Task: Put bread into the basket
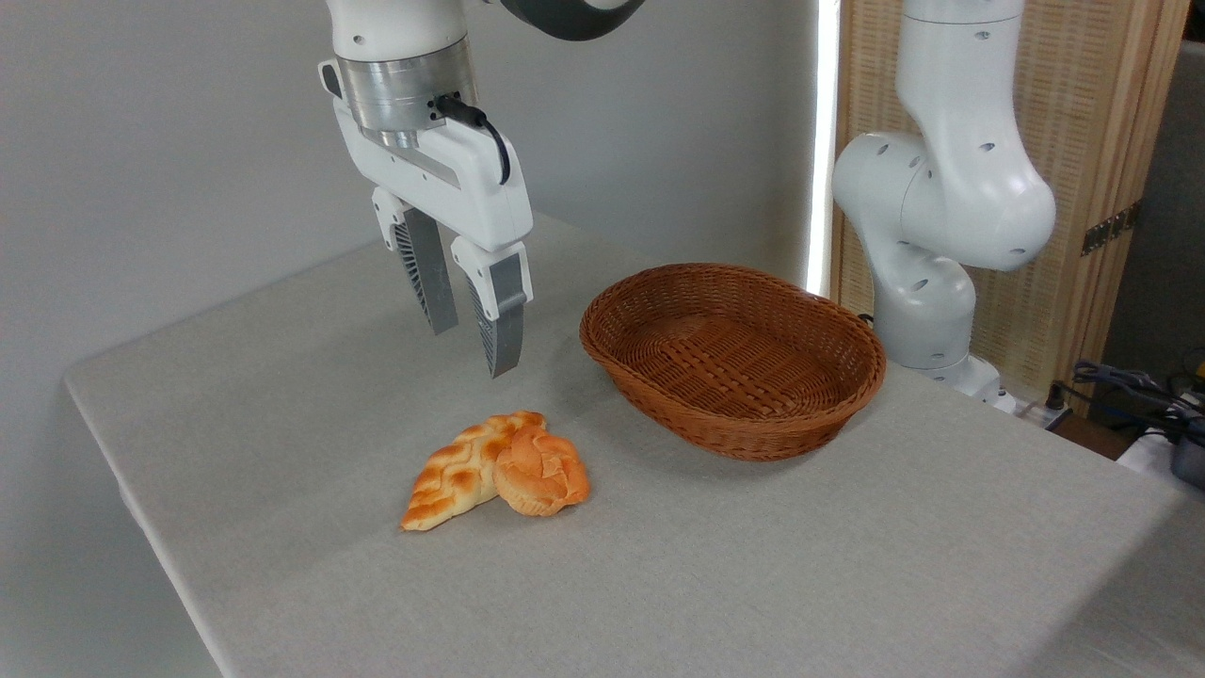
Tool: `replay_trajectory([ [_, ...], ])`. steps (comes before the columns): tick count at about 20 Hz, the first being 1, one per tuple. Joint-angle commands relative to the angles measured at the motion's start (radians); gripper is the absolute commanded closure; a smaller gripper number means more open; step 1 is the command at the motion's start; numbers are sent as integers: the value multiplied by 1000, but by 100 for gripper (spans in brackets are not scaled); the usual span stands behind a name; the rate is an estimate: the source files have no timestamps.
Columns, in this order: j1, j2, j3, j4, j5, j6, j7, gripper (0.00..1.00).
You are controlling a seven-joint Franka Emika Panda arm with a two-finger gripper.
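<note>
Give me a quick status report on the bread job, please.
Gripper open, empty, above table. Bun on table, touching braided loaf. Basket empty, path clear.

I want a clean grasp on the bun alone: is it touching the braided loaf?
Touching. The camera view shows the bun pressed against the loaf's right side, overlapping it, with no cloth visible between them.

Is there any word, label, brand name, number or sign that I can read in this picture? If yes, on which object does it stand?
None. No readable text shows anywhere: not on the gripper, the bread, the braided loaf, the basket, the table or the arm base behind it.
</note>
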Motion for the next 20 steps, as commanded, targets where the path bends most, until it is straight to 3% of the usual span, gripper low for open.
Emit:
replay_trajectory([
  [1, 3, 2, 1, 13, -13, -49, 20, 0],
  [10, 3, -10, 4, -52, -5, -32, 52, 0],
  [18, 11, 7, 28, -182, 1, 94, 175, 0],
  [20, 11, 13, 51, -208, -1, 121, 251, 0],
])
